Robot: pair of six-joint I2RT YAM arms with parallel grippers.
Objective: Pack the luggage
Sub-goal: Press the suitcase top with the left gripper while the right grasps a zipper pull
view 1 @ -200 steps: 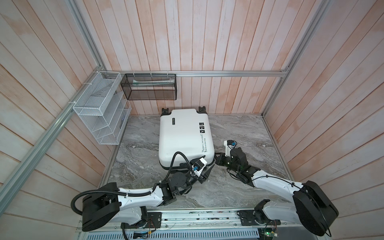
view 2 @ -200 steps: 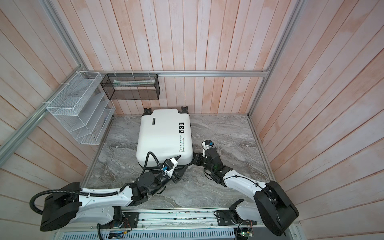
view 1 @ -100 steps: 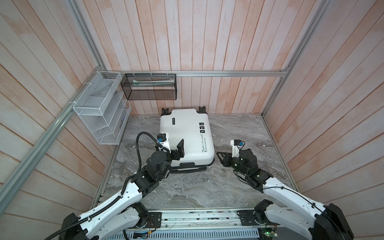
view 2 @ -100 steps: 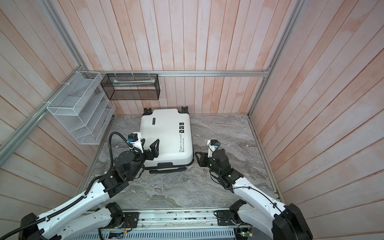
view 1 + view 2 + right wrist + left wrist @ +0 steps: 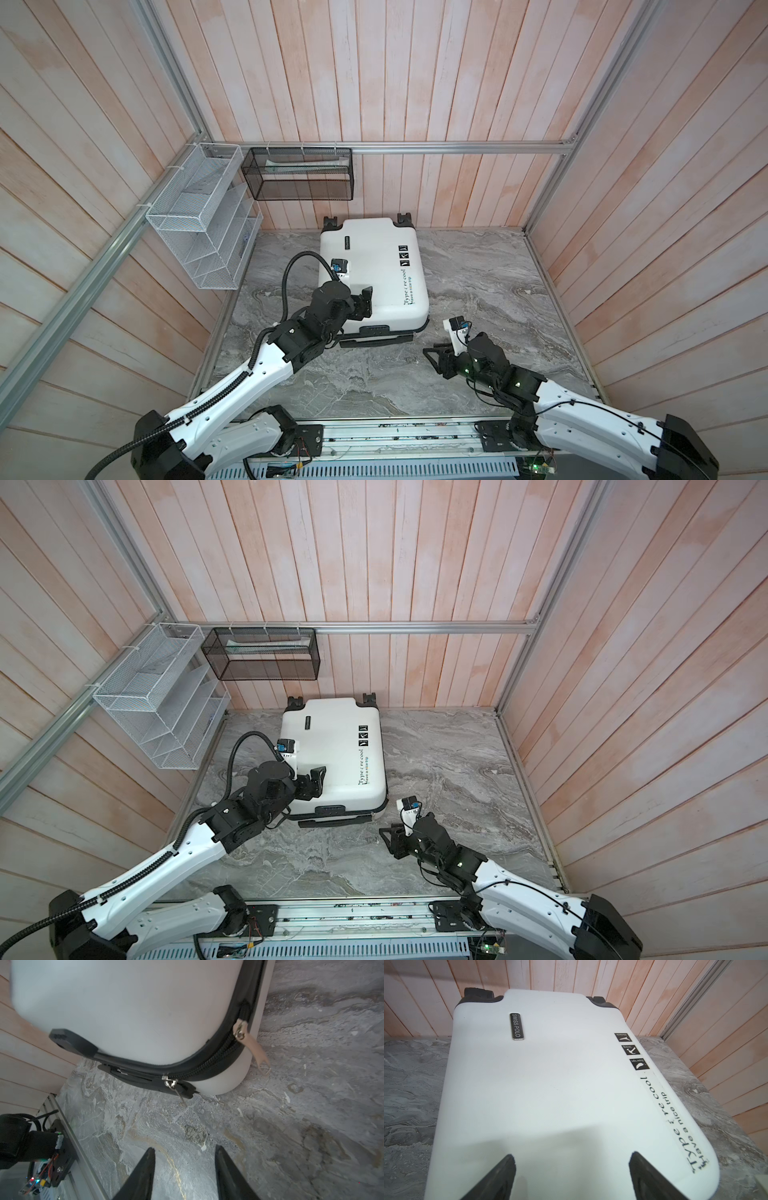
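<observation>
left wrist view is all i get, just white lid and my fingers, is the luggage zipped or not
observer: the right wrist view shows the zipper open round the corner of the luggage nearest that arm
operator: and the other arm
observer: the right hand is open over bare floor, short of that corner, holding nothing
operator: anything else around
observer: a long pale item lies in the black mesh basket on the back wall

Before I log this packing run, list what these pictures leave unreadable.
- Inside of the suitcase: hidden in every view by its shut lid.
- Pale item in the black basket: top views, veiled by mesh, too small to name.
- White rack contents: top views, too small to tell.
- Left end effector: left wrist view, finger bases cut off by the frame edge.
</observation>
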